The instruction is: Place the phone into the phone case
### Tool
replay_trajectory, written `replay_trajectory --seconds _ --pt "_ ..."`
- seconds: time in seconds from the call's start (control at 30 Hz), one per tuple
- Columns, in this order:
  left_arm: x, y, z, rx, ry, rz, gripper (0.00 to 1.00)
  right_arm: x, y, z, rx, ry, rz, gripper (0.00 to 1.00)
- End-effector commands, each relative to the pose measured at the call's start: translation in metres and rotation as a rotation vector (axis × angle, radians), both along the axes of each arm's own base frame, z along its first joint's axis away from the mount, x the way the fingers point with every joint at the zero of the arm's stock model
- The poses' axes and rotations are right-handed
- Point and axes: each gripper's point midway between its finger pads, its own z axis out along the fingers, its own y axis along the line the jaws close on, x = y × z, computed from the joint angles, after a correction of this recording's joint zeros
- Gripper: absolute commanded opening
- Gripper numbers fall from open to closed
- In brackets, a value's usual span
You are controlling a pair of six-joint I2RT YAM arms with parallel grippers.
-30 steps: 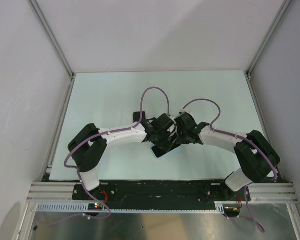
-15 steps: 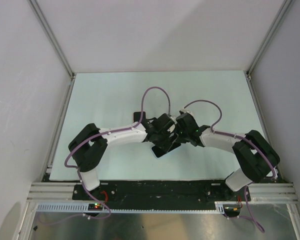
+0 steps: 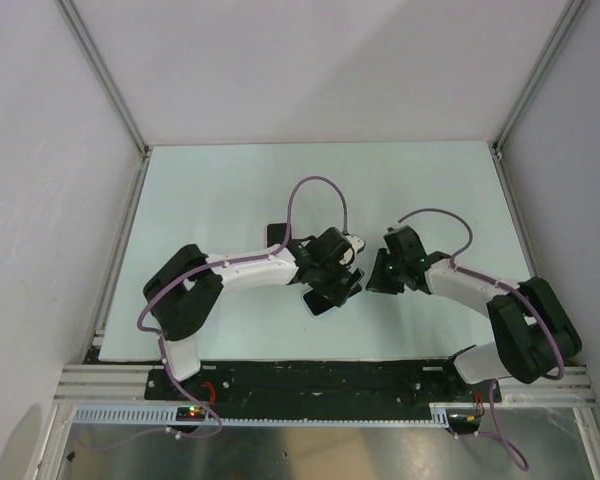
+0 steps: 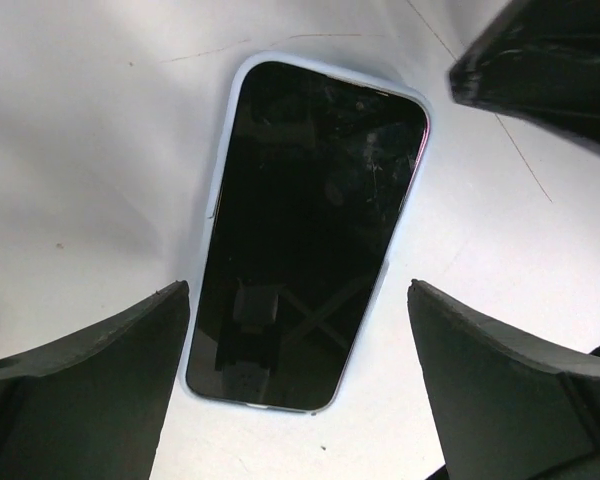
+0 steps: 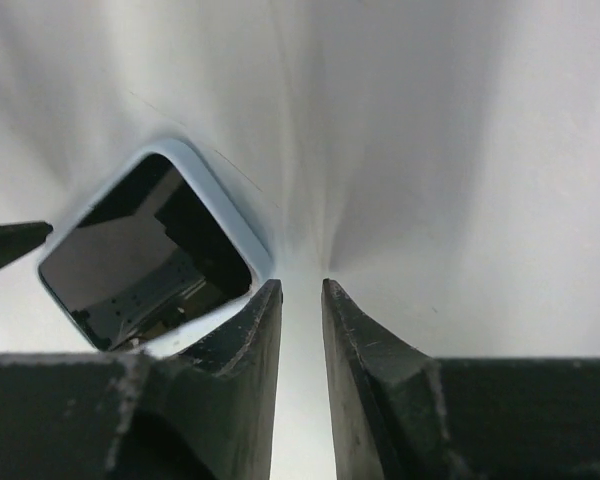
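The black phone (image 4: 310, 240) lies face up on the table, seated inside the light-blue phone case (image 4: 220, 170), whose rim shows round its edges. My left gripper (image 4: 295, 290) hovers just above it, open wide, one finger on each side of the phone's near end, touching nothing. From above, only part of the phone shows under the left gripper (image 3: 335, 272). My right gripper (image 3: 374, 279) is just right of the phone, low over the table. In the right wrist view a corner of the phone (image 5: 140, 260) in its case (image 5: 225, 200) lies to the left of the right gripper (image 5: 302, 285), whose jaws stand a narrow gap apart with nothing between them.
The pale green table (image 3: 210, 190) is bounded by white walls and aluminium frame posts (image 3: 110, 85) at the sides. A metal rail (image 3: 320, 380) carries both arm bases at the near edge. Purple cables (image 3: 315, 185) loop over both wrists.
My right arm has drawn back to the right, away from the phone, and its jaws have parted slightly. The left gripper has stayed over the phone and opened a little wider.
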Motion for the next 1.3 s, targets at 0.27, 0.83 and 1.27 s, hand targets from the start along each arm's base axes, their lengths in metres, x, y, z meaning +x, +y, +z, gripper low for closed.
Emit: replay_trajectory --seconds 0.27,0.83,1.27 --pt "0.022 -0.027 0.0 -0.035 -0.095 -0.101 0.95 -0.002 -0.029 0.065 0.135 -0.096 -0.053 0.31" --pt "0.046 -0.028 0.004 -0.018 -0.201 0.047 0.5 -0.007 -0.048 0.082 0.137 -0.142 -0.09 0.31" --pt "0.175 0.003 0.035 -0.096 -0.328 0.696 0.35 -0.008 -0.055 0.071 0.096 -0.124 -0.111 0.3"
